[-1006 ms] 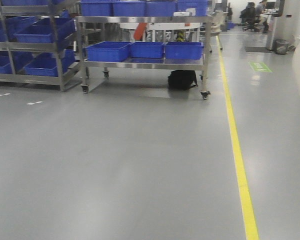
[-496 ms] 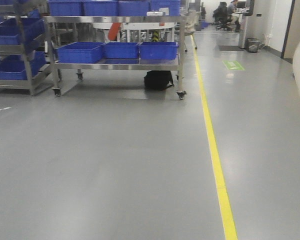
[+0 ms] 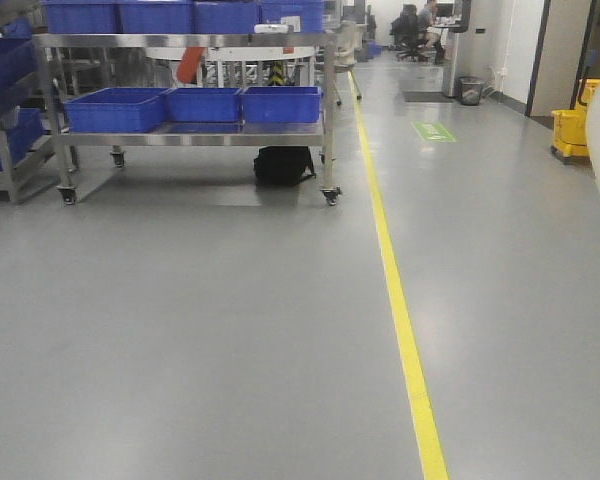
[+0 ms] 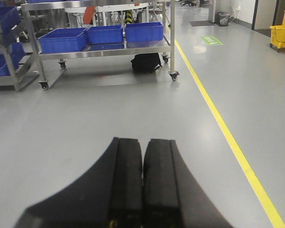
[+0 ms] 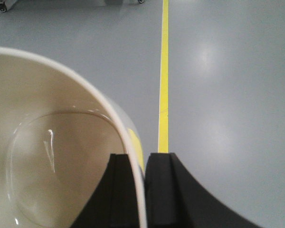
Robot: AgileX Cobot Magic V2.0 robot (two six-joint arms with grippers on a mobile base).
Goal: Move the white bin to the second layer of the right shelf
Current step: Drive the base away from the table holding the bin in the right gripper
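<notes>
The bin (image 5: 52, 156) is carried above the floor (image 5: 218, 95), its rim pinched by the right end effector (image 5: 142, 164), one finger inside the wall and one outside. The left end effector (image 4: 142, 149) is closed on nothing. The shelf level is in view. While the base is driven, the pinch should be held firm, the bin level, and the cart (image 3: 195, 140) given room.

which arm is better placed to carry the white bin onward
Right. The right gripper is shut on the rim of the white bin. The left gripper is shut and empty, with floor and the cart ahead.
</notes>
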